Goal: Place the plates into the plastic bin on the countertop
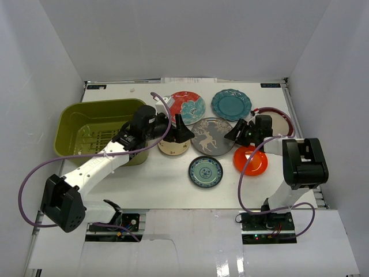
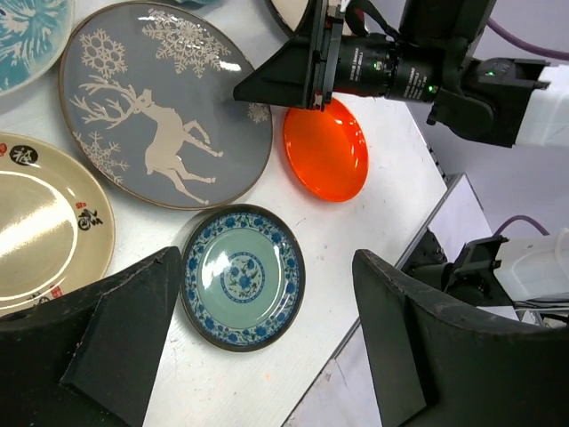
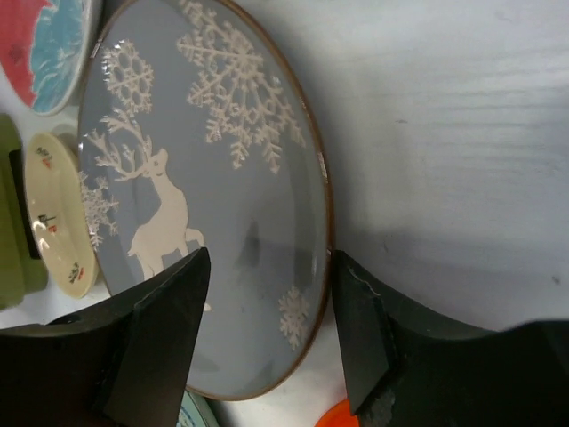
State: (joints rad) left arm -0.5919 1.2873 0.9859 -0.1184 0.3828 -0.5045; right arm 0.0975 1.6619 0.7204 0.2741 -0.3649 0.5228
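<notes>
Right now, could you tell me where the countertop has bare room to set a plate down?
Bare: the front strip between the plastic bin and the blue-patterned plate, and the strip behind the bin. Crowded: centre-right, around the grey deer plate.

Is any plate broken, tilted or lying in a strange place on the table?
Nothing stands out. The grey deer plate, the small blue-patterned plate and the others lie flat and whole, as far as they show, on the countertop. The plastic bin stands upright, with no plate inside yet.
</notes>
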